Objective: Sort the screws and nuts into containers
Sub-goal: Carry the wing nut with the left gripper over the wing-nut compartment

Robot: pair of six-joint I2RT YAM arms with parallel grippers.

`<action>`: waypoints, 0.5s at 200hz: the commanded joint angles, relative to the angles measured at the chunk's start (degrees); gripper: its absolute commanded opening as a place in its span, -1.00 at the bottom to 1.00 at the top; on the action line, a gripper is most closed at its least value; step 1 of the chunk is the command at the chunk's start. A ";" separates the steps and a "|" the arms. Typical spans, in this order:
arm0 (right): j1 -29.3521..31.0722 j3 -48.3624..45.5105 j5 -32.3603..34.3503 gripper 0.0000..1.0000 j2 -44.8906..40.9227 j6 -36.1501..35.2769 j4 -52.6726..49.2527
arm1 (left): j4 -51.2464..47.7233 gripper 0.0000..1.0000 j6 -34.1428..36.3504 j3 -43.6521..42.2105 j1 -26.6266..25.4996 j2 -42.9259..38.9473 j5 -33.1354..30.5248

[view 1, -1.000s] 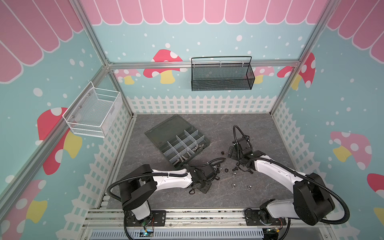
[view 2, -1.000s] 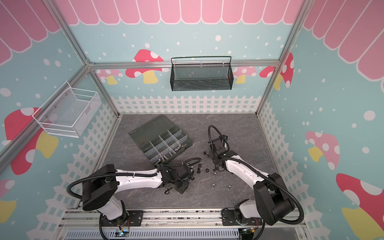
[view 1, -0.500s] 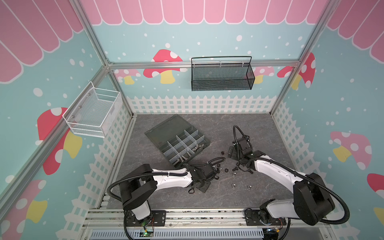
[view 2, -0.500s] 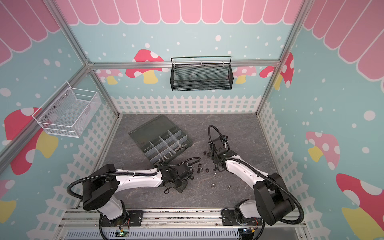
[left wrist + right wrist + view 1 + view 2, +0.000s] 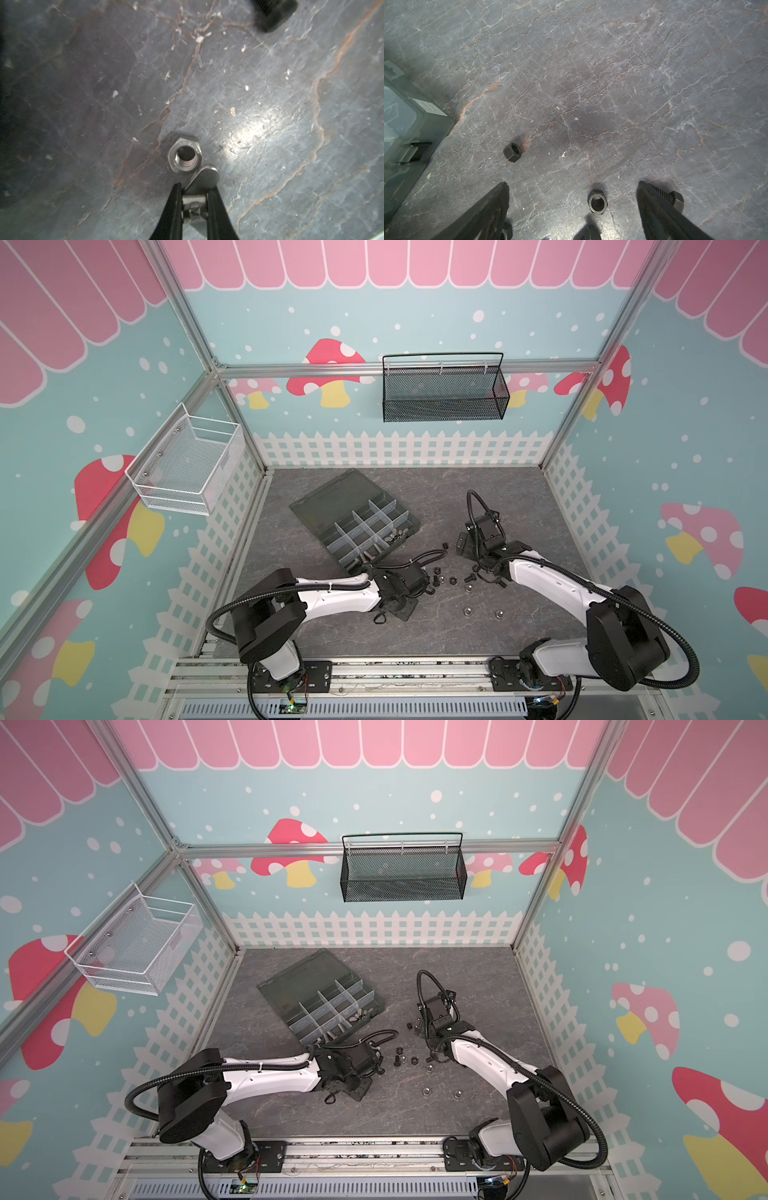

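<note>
Closest to the front rail, well forward of the organiser box [image 5: 328, 506] and off to its right, two hex nuts lie flat on the grey table [image 5: 519, 497]. The first silver nut [image 5: 467, 611] and the second silver nut [image 5: 498, 614] are near each other but apart.

A step closer to the box, the left gripper [image 5: 194, 187] is down at the table. Its jaws are pinched narrow on one silver winged nut [image 5: 204, 176], and a wing pokes out past the tips. One silver hex nut [image 5: 185, 155] lies hole-up just beside that wing; I cannot tell if they touch. One blurred black piece [image 5: 272, 14] lies beyond it.

Off the box's front right corner sits a scatter of small dark pieces [image 5: 414, 1060], too small to sort from above.

The right gripper [image 5: 574, 186] stands over that patch with its jaws spread wide. One flat black nut [image 5: 598, 202] lies between the fingers, touching neither. One black screw [image 5: 675, 199] lies against the outside of one finger. A tilted black nut [image 5: 512, 152] rests nearer the box.

The box lies open with its lid flat behind it. One compartment on its right side holds a small heap of silver pieces [image 5: 395, 536], too many and too small for me to count.

Beyond the box hang one white wire basket [image 5: 187, 464] and one black mesh basket [image 5: 444, 393].
</note>
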 commanded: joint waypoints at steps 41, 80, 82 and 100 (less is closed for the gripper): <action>-0.35 -0.61 1.12 0.93 -1.47 1.58 0.13 | 2.17 -0.88 2.68 5.43 5.04 -4.73 -7.03; -0.44 -0.79 1.44 0.94 -2.35 1.81 0.13 | 8.35 -0.87 5.98 10.97 11.47 -2.42 -7.28; -0.41 -0.80 1.47 0.94 -2.38 1.94 0.13 | 8.48 -0.87 6.13 11.44 12.00 -2.18 -7.06; -0.40 -0.67 1.56 0.94 -2.84 2.02 0.10 | 8.69 -0.88 7.63 15.51 15.19 0.71 -4.99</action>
